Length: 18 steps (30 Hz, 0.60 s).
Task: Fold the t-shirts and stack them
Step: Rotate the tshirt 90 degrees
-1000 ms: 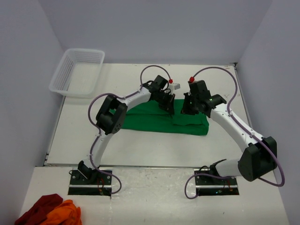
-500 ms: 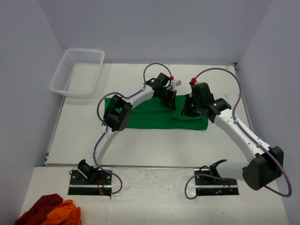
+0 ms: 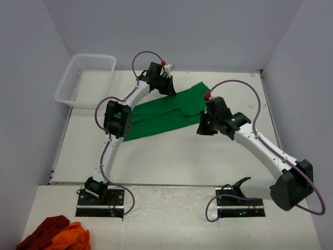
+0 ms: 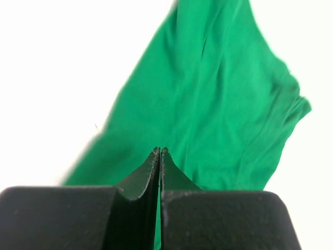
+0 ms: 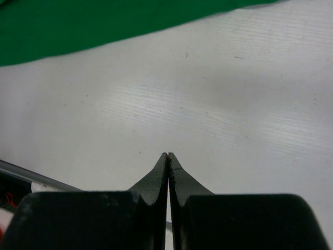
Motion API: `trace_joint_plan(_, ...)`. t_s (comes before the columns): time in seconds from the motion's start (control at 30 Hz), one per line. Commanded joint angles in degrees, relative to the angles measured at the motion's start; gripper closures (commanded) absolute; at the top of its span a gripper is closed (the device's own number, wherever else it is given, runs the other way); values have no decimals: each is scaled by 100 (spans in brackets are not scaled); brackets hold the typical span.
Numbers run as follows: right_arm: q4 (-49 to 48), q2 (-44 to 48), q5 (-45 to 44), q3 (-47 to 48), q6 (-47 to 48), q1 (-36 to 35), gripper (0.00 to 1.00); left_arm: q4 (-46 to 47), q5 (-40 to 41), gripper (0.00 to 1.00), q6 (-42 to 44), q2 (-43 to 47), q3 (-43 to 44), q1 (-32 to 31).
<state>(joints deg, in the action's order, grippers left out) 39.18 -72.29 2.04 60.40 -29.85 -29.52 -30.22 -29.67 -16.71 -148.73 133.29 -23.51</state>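
Note:
A green t-shirt [image 3: 161,115] lies stretched out on a slant across the white table, from the middle left up toward the back right. My left gripper [image 3: 170,89] is at the shirt's far edge. In the left wrist view its jaws [image 4: 158,151] are pressed together with green cloth [image 4: 218,104] showing between them and spreading away beyond. My right gripper [image 3: 202,129] is shut and empty, just off the shirt's near right edge. In the right wrist view it [image 5: 167,155] hangs over bare table, with the shirt [image 5: 78,26] along the top.
A white mesh basket [image 3: 86,78] stands at the back left corner. A heap of red and orange clothes [image 3: 54,234] lies at the near left, in front of the arm bases. Walls close in the table at the back and on both sides.
The left gripper has swung back and to the left, and the shirt has gone from lying level to lying on a slant. The right gripper has moved off the shirt toward the near side.

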Motion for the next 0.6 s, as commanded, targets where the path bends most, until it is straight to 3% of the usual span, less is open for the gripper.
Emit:
trace_joint_plan(0.0,-191,-136,-64,-151,-127,-133,100,657,-205,100,-95,422,434,-110)
trace_joint_plan(0.13,-183,-180,-160,-143,-136,-160,100,554,320,97,-271,1125,312,-110)
trace_joint_plan(0.27,-7,-110,-659,76,-127,-151,100,-509,1959,100,-657,2134,-293,-110)
trace_joint_plan(0.33,186,-162,-924,357,-22,-142,100,-975,2638,100,-728,2609,-1360,-285)
trace_joint_plan(0.4,309,-250,-1171,682,57,-133,100,-1248,3877,100,-868,3321,-2485,-565)
trace_joint_plan(0.57,310,-382,-1101,1140,146,-81,100,-1846,5135,100,-1220,4315,-3906,-839)
